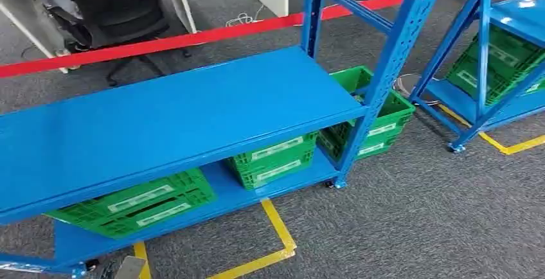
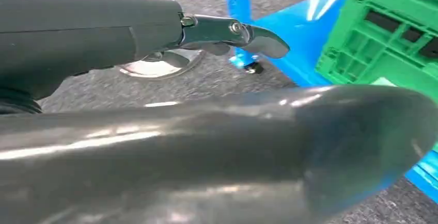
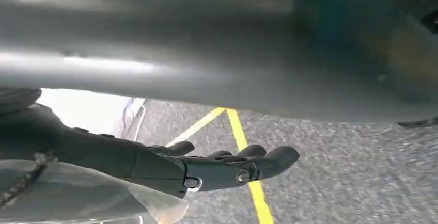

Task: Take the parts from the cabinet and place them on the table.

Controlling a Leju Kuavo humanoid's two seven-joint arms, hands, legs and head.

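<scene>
You had the blue rack (image 1: pixel 173 115) in front of the head camera, its upper shelf bare and green crates (image 1: pixel 138 203) lined up on the lower shelf. Parts inside them could not be made out. Your left hand (image 2: pixel 155 105) hung with fingers (image 2: pixel 232 32) extended and nothing between them; a green crate (image 2: pixel 387 38) sat just beyond the fingertips. Your right hand (image 3: pixel 170 167) held nothing as far as the blurred frame showed, fingers (image 3: pixel 258 159) stretched out over grey carpet (image 3: pixel 335 172), yellow floor tape (image 3: pixel 248 157) passing beneath the fingertips.
</scene>
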